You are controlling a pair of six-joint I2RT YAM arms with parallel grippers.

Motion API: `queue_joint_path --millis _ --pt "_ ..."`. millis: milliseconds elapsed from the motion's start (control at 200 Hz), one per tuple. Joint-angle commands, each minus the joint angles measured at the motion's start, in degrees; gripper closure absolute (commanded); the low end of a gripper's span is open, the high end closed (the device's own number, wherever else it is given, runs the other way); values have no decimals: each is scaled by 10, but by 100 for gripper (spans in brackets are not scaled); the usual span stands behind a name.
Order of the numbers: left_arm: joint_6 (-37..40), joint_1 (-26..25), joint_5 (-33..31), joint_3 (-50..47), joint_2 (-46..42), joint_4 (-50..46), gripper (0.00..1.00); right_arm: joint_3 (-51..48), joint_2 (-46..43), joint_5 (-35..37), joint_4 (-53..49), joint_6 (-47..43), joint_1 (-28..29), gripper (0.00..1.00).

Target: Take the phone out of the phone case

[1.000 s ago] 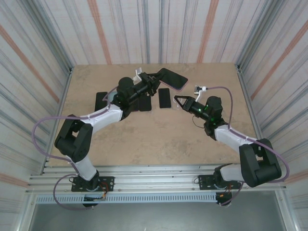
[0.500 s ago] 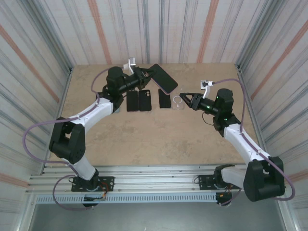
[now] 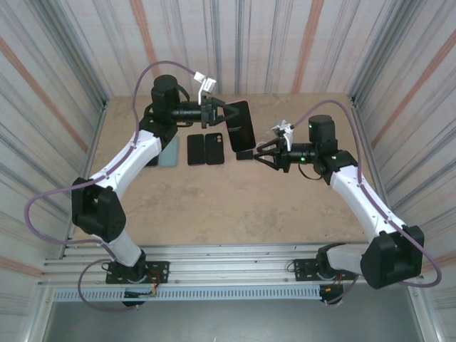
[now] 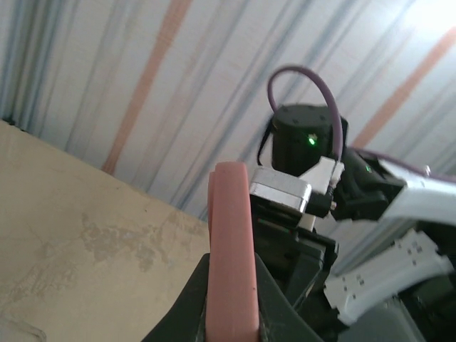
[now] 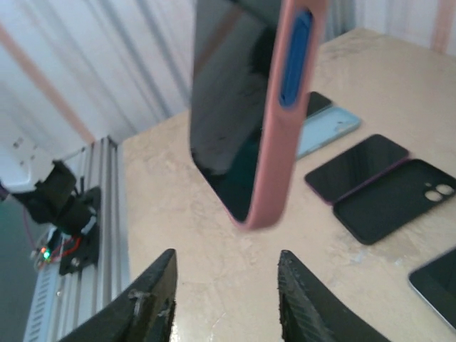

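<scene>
The phone in its pink case (image 3: 240, 126) hangs in the air above the back of the table, held upright by my left gripper (image 3: 225, 117), which is shut on it. In the left wrist view the pink case edge (image 4: 229, 242) stands between the fingers of that gripper (image 4: 231, 303). My right gripper (image 3: 261, 154) is open just right of and below the phone, pointing at it. From the right wrist the dark screen and pink rim of the phone (image 5: 251, 107) hang just beyond the open right gripper (image 5: 226, 285), not touching its fingers (image 5: 154, 303).
Two dark phones (image 3: 196, 149) (image 3: 215, 148) and a light-blue one (image 3: 169, 151) lie on the table below the held phone; another dark phone (image 3: 244, 154) lies by the right gripper. The aluminium rail (image 5: 92, 235) runs along the near table edge. Striped walls enclose the table.
The left arm has lifted the cased phone higher and turned it upright. The right gripper has risen a little, closing in on the phone's lower end with its jaws open.
</scene>
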Motion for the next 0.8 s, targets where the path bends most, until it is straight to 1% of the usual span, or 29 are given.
queue_joint_path --millis 0,15,130,195,336,376,541,797 --pt "104 5 90 19 -21 -10 98 36 25 -27 -62 -98 16 64" --pt "110 5 94 18 -23 -12 100 41 29 -25 -68 -104 18 64" --pt "172 5 91 13 -39 -58 100 70 55 -45 -98 -127 23 72" --pt "179 6 94 8 -44 -60 100 80 67 -53 -109 -134 25 77" --pt "196 9 100 7 -47 -75 100 91 77 -55 -134 -158 30 80" --pt "198 10 102 7 -47 -79 100 93 78 -58 -137 -160 30 82" --pt "192 9 108 10 -46 -80 100 100 83 -58 -149 -175 34 85" --pt "184 9 116 11 -46 -81 100 111 85 -62 -149 -181 44 88"
